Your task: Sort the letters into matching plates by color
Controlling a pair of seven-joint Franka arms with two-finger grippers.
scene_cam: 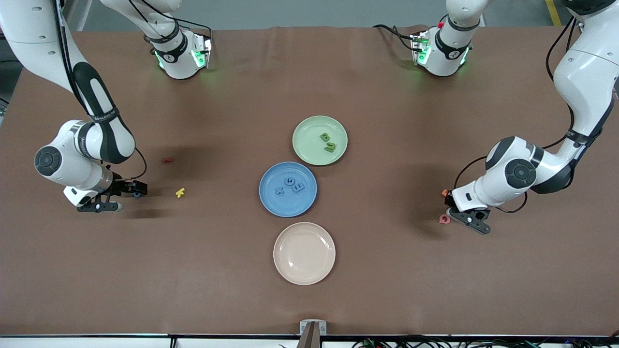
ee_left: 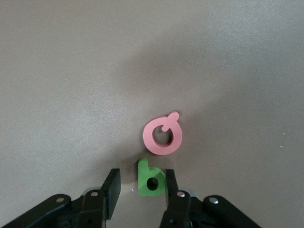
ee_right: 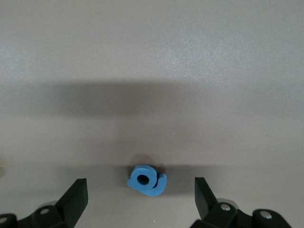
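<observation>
Three blue letters point(scene_cam: 290, 185) plated, two green letters point(scene_cam: 327, 142).

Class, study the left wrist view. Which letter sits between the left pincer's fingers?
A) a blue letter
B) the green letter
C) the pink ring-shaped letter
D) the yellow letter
B: the green letter lies between the left pincer fingers, while the pink letter rests just outside them.

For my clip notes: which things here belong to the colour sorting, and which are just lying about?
Job:
- blue plate, three blue letters in it
- green plate, two green letters in it
- loose green letter
- loose blue letter

Lying about:
- cream plate
- pink letter
- yellow letter
- red letter
- orange letter
</observation>
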